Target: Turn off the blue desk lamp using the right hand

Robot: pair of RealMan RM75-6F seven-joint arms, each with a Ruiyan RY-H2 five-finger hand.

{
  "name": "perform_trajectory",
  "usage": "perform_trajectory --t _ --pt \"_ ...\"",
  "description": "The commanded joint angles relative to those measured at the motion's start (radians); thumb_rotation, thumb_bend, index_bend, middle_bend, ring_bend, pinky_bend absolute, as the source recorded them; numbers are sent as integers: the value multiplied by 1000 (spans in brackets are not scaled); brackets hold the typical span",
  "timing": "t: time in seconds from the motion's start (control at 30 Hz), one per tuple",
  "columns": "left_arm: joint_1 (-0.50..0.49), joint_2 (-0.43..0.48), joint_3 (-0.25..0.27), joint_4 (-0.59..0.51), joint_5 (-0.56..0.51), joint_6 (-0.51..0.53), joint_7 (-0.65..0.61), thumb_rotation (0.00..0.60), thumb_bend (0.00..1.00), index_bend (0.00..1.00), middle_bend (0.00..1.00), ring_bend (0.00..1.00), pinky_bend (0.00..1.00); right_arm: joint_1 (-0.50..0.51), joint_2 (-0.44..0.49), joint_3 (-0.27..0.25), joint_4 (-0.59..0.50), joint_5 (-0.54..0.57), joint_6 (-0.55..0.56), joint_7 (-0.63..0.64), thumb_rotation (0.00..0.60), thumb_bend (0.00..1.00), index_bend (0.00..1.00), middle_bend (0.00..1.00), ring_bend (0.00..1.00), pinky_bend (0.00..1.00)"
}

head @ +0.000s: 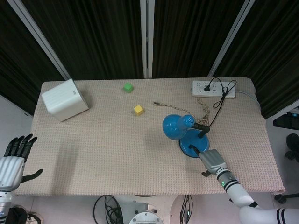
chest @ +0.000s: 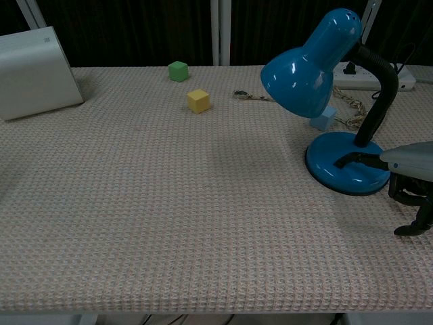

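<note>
Just in front of my right hand (head: 211,161) stands the blue desk lamp (chest: 331,95), and one dark fingertip (chest: 342,163) of this hand rests on its round base (chest: 345,172), where I judge the switch must be. No pool of light lies on the cloth below the shade (head: 176,127), so I judge the lamp is off and the main step is done; what is left is only to lift my finger away and draw the arm back. This hand holds nothing: one finger is stretched out to the base, the thumb hangs apart below, and the other fingers I cannot see well. The lamp has a glossy, smooth shade shaped like a bell, a black bent neck (chest: 379,95) and a flat shiny disc as foot. Beyond the lamp from my hand lies a white power strip (head: 213,88) with a black plug and a thin cord. The table (head: 107,154) is covered with a beige cloth of rough waffle weave. Far from my right hand, my left hand (head: 13,161) hangs off the table edge with its fingers apart and empty. Further out lie a small yellow cube (head: 138,109), a green cube (head: 127,87) and a white box (head: 64,99) with rounded corners.
</note>
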Motion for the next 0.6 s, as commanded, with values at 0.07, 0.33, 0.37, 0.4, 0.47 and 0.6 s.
perform_trajectory --t 0.07,0.33,0.37,0.4,0.47,0.6 --pt "-1 0 0 0 1 -1 1 600 88 79 0 0 19 7 0 -6 10 11 -16 23 600 94 0 874 894 891" --pt "1 3 0 -4 2 3 1 600 88 79 0 0 19 -53 43 -10 -46 -192 69 145 600 94 0 871 894 891" --pt "2 4 0 -5 3 5 1 600 89 79 0 0 19 -73 63 -21 -68 -248 84 182 600 94 0 870 894 891" --pt "2 4 1 -5 4 6 0 600 88 79 0 0 19 -94 88 -35 -91 -307 99 221 600 95 0 869 894 891" --pt "2 3 1 -3 2 3 -1 600 89 79 0 0 19 -149 151 -77 -134 -462 153 307 600 93 0 869 894 891" --pt "-3 -4 -1 3 -2 -6 0 600 88 79 0 0 19 -273 232 -158 -137 -732 342 415 600 89 0 854 879 886"
